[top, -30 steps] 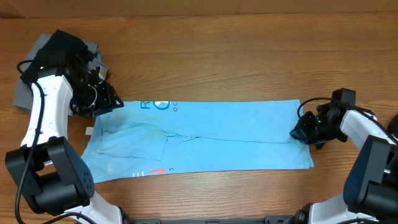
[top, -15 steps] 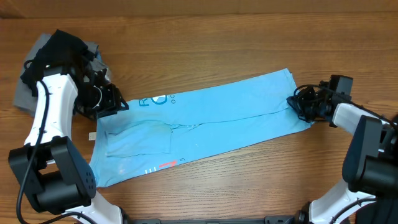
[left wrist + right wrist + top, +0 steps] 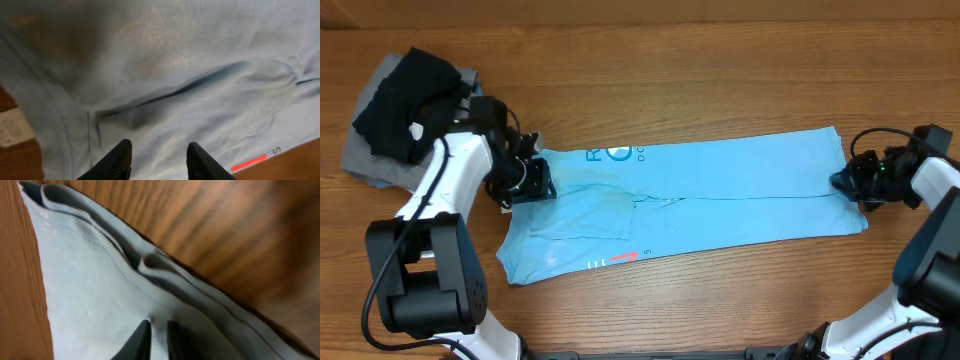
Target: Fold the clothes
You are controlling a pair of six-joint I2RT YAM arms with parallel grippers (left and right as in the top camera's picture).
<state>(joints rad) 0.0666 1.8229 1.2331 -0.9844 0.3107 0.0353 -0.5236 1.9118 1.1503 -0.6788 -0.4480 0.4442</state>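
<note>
The shirt, a smooth light-blue strip, is laid across the wooden table. The left end effector is seen released, its tips parted over creased cloth. The right end effector is nearly closed at the layered hem; a grasp cannot be confirmed, and overhead its tips are hidden.

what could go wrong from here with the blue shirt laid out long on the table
The stacked hem layers at the right tool look loose; a pull might slide them apart. The blue T-shirt lies slightly skewed with a rumpled sleeve near the left tool, so the next fold may trap creases.
</note>
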